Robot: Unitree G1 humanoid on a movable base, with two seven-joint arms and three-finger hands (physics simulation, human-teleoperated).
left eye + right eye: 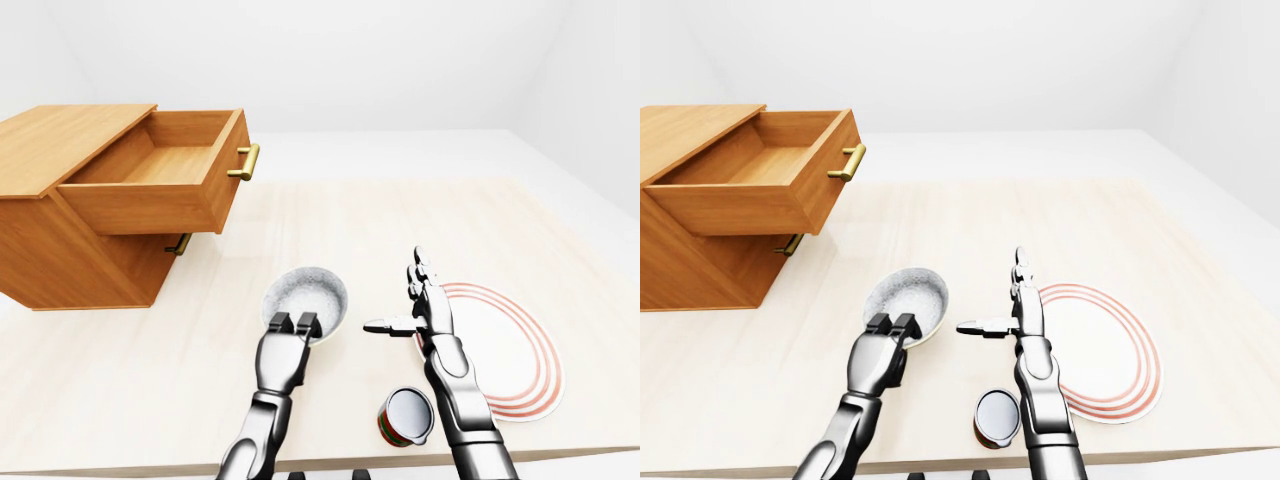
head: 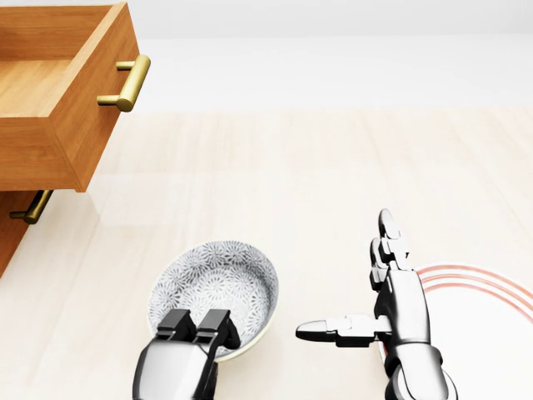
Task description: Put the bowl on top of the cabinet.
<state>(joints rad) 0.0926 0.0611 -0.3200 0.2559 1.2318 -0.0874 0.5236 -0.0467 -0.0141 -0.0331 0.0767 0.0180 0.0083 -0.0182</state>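
The bowl [image 2: 218,282], grey-white with a flower pattern inside, rests on the pale table at the lower left of the head view. My left hand [image 2: 198,327] has its fingers curled over the bowl's near rim, shut on it. My right hand [image 2: 346,275] is held open to the right of the bowl, fingers upright and thumb pointing left, touching nothing. The wooden cabinet [image 1: 60,140] stands at the left in the left-eye view, its flat top bare and its upper drawer [image 1: 165,170] pulled out and empty.
A white plate with red rings [image 1: 515,350] lies right of my right hand. A small red and green can [image 1: 405,415] stands near the table's bottom edge. The open drawer's brass handle [image 2: 127,83] overhangs the table, with a lower handle [image 2: 32,207] beneath it.
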